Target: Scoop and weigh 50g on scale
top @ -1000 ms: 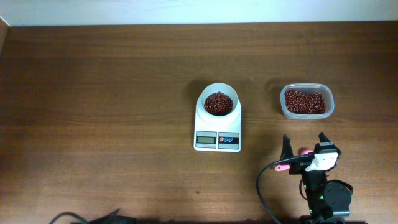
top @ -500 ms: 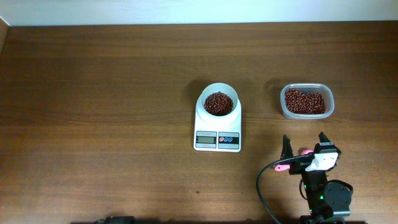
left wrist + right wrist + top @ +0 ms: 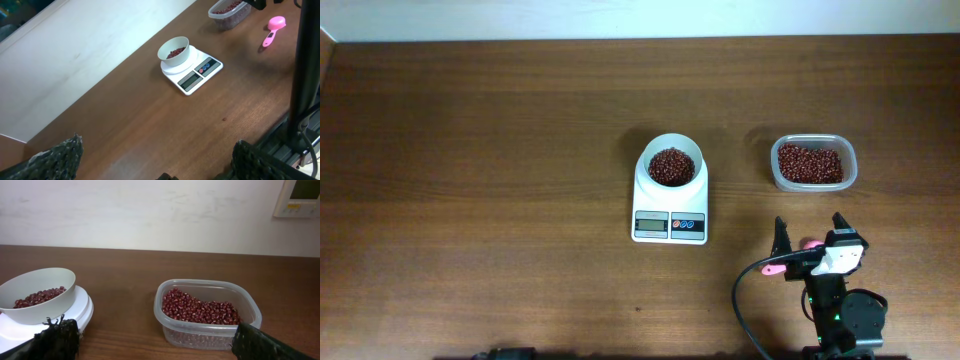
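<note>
The white scale (image 3: 669,225) stands mid-table, its round bowl holding a heap of dark red-brown beans (image 3: 672,166). The left wrist view shows the same scale (image 3: 196,75) and beans (image 3: 174,52); in the right wrist view the bowl of beans (image 3: 38,297) is at the left. My right gripper (image 3: 810,227) hovers open near the front edge, right of the scale, with nothing between its fingers (image 3: 56,339). The left gripper (image 3: 157,150) is open and empty, high above the table's front left.
A clear plastic tub (image 3: 813,163) of more beans sits right of the scale, seen close in the right wrist view (image 3: 207,311). A pink measuring spoon (image 3: 773,268) lies on the table beneath the right gripper. A black cable (image 3: 740,300) loops by the right arm's base.
</note>
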